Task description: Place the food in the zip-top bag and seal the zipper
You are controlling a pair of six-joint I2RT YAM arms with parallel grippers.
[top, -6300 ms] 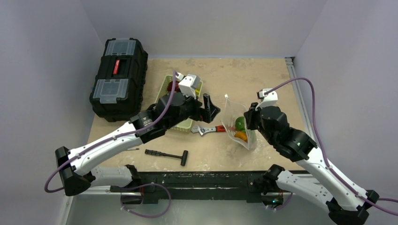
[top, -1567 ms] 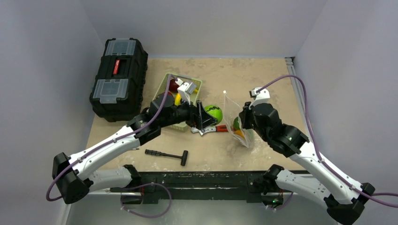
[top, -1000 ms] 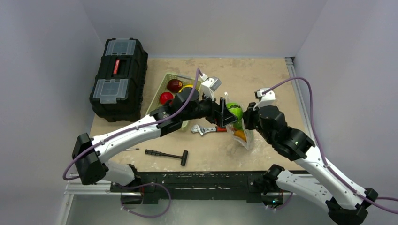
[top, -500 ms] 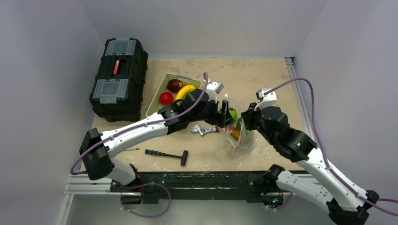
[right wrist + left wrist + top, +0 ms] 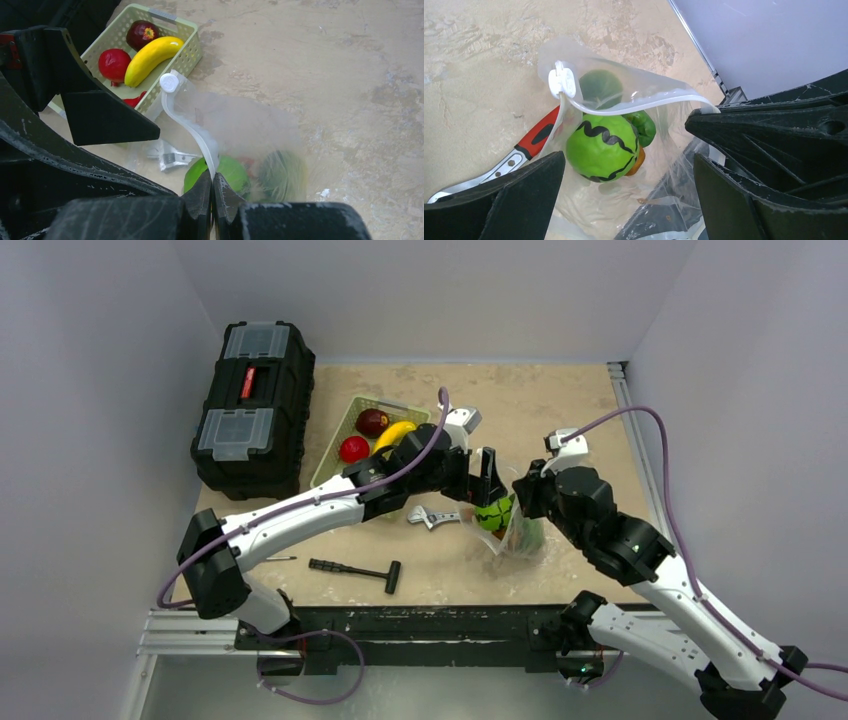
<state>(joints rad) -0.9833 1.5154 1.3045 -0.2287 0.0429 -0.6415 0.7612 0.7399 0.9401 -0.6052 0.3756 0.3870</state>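
Hovering right over the bag's mouth, the left hand is spread wide and grips nothing. Below it, a green round fruit with a black squiggle sits loose inside the zip-top bag, touching neither finger. Darker green food and an orange bit lie packed round it. The bag stands on the bench at about 4 o'clock from centre, mouth gaping.

The right hand is clenched on the zipper, holding that edge up, with the white tab at the strip's far end.

At the bag's 10 o'clock, the pale green basket holds a banana, a red round fruit and a dark red piece. A red-handled wrench lies at the bag's 9 o'clock, partly under the plastic.
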